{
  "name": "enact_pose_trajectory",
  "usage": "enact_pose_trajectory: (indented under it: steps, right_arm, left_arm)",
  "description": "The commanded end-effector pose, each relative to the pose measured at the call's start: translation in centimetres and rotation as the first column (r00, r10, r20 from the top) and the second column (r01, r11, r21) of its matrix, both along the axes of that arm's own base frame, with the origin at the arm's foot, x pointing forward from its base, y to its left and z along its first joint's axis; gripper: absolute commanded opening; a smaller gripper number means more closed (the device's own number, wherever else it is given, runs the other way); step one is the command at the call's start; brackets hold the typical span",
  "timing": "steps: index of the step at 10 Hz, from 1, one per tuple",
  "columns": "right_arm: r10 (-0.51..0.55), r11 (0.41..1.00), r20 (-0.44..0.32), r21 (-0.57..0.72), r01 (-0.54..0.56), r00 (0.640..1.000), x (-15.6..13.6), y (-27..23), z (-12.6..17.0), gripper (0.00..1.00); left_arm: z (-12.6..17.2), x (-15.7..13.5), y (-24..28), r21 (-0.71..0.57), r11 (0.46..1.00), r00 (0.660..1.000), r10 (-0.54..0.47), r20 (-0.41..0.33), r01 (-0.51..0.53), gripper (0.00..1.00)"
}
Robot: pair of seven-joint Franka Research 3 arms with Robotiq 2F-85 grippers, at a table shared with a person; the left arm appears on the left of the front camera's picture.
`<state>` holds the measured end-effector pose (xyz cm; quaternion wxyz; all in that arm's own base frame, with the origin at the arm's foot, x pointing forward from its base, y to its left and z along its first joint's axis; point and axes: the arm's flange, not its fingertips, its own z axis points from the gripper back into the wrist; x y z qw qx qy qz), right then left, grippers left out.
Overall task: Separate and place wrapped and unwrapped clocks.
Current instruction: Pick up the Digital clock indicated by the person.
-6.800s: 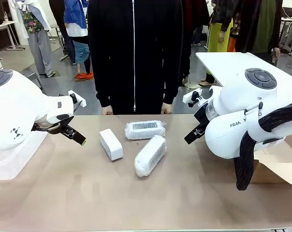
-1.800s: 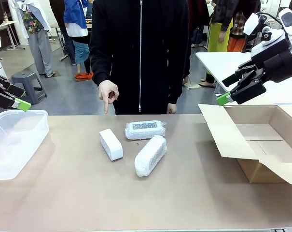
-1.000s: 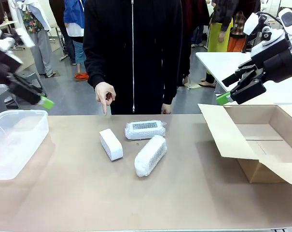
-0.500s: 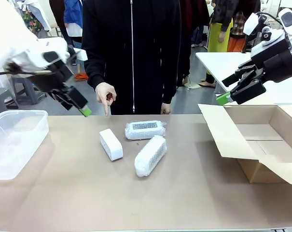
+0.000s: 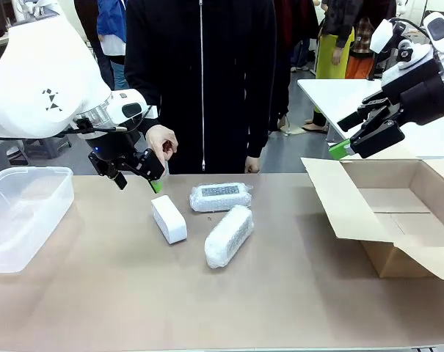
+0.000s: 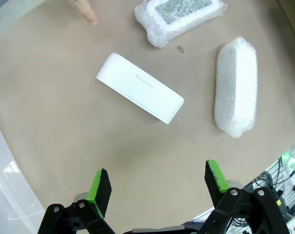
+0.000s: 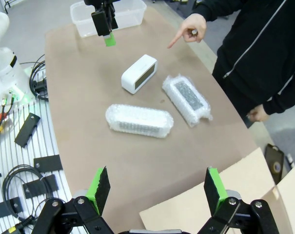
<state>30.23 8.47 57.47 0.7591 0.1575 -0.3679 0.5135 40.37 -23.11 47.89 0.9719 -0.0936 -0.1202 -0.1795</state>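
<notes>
Left pincer, spread, poised over bare smooth white rectangular clock, evidently singled out by person's pointing hand; right pincer spread, parked aloft by brown cardboard box.

text: small print on bare clock | legibility: too small to read

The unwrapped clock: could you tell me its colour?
The unwrapped clock is white with a dark screen; right wrist view shows it best.

Bare clock plain white, wrapped clocks whitish — table brown.
</notes>
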Motion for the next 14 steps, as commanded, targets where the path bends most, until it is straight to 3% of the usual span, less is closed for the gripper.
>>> enact_pose_trajectory:
  steps: [1, 3, 5, 6, 8, 10, 12, 14]
  right_arm:
    - [0.014, 1.000, -0.006, 0.019, -0.014, 1.000, 0.1, -0.1, -0.1, 1.00]
    - [0.014, 1.000, -0.006, 0.019, -0.014, 1.000, 0.1, -0.1, -0.1, 1.00]
    - [0.014, 1.000, -0.006, 0.019, -0.014, 1.000, 0.1, -0.1, -0.1, 1.00]
    - [0.014, 1.000, -0.006, 0.019, -0.014, 1.000, 0.1, -0.1, -0.1, 1.00]
    - [0.014, 1.000, -0.006, 0.019, -0.014, 1.000, 0.1, -0.1, -0.1, 1.00]
    - [0.014, 1.000, -0.006, 0.019, -0.014, 1.000, 0.1, -0.1, -0.1, 1.00]
    - [0.014, 1.000, -0.006, 0.019, -0.014, 1.000, 0.1, -0.1, -0.1, 1.00]
    - [0.014, 1.000, -0.006, 0.019, -0.014, 1.000, 0.1, -0.1, -0.1, 1.00]
  left_arm:
    - [1.1, -0.8, 0.6, 0.014, 0.999, 0.999, -0.032, -0.003, 0.032, 1.00]
    - [0.4, -0.3, 0.1, 0.004, 1.000, 1.000, -0.008, -0.001, 0.008, 1.00]
    - [0.6, 1.6, -4.2, -0.025, 0.971, 0.962, 0.233, -0.142, -0.239, 1.00]
    - [-0.2, 2.5, -5.6, 0.021, 0.923, 0.908, 0.383, -0.167, -0.385, 1.00]
    - [-2.7, 3.7, -7.3, 0.057, 0.833, 0.809, 0.549, -0.211, -0.550, 1.00]
    - [-5.5, 4.2, -8.2, 0.113, 0.747, 0.723, 0.664, -0.191, -0.655, 1.00]
    - [-7.7, 3.6, -8.1, 0.122, 0.693, 0.660, 0.717, -0.226, -0.711, 1.00]
    - [-8.9, 2.9, -7.3, 0.089, 0.608, 0.587, 0.789, -0.182, -0.789, 1.00]
